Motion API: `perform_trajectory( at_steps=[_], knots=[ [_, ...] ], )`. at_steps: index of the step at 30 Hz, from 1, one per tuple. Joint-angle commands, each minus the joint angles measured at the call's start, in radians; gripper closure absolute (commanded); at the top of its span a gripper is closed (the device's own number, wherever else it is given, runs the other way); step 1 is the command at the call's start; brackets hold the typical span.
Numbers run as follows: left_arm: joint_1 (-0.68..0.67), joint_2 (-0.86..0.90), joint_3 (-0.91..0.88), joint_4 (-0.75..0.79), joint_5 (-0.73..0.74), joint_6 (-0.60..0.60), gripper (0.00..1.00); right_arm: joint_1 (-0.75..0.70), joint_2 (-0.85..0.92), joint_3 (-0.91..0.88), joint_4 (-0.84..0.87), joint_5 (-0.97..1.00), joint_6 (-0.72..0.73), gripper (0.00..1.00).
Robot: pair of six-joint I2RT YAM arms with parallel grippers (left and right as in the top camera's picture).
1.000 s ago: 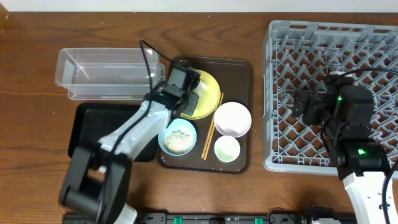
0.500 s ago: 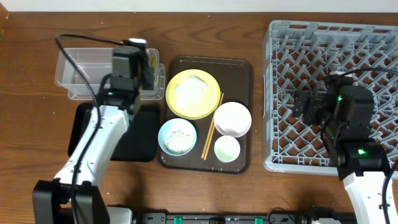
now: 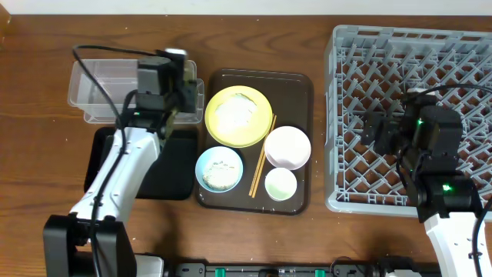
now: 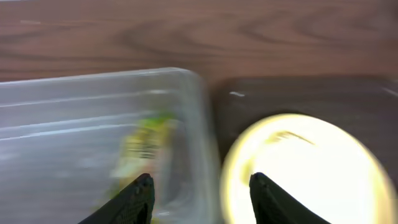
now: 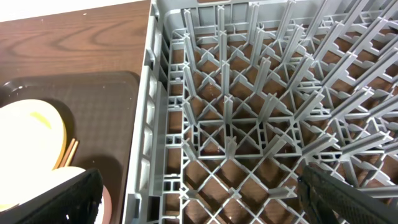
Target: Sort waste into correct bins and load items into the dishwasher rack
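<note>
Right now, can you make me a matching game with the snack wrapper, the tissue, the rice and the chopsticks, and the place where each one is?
Things
1. green-and-yellow snack wrapper
2. crumpled white tissue
3. loose white rice grains
4. pair of wooden chopsticks

Places
A. in the light blue bowl
B. on the round yellow plate
C. in the clear rectangular plastic tub
D. lying flat on the dark brown serving tray, between the bowls

Pairs: 1-C, 2-B, 3-A, 4-D
</note>
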Motion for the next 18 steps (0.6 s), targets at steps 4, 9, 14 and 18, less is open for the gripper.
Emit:
perform_trajectory(
  at_steps=[4,9,14,18],
  knots=[
    [-0.109,0.057,0.004,-0.020,0.110,-0.007,0.38,0.007,-0.002,0.018,0.000,-0.004,-0.011,0.01],
    [-0.151,0.164,0.004,0.033,0.110,-0.007,0.35,0.007,-0.002,0.018,0.000,-0.004,-0.011,0.01],
    [-0.172,0.284,0.004,0.114,0.110,-0.007,0.33,0.007,-0.002,0.018,0.000,-0.004,-0.011,0.01],
    [-0.177,0.359,0.004,0.157,0.109,-0.007,0.32,0.007,-0.002,0.018,-0.001,-0.004,-0.011,0.01]
  ],
)
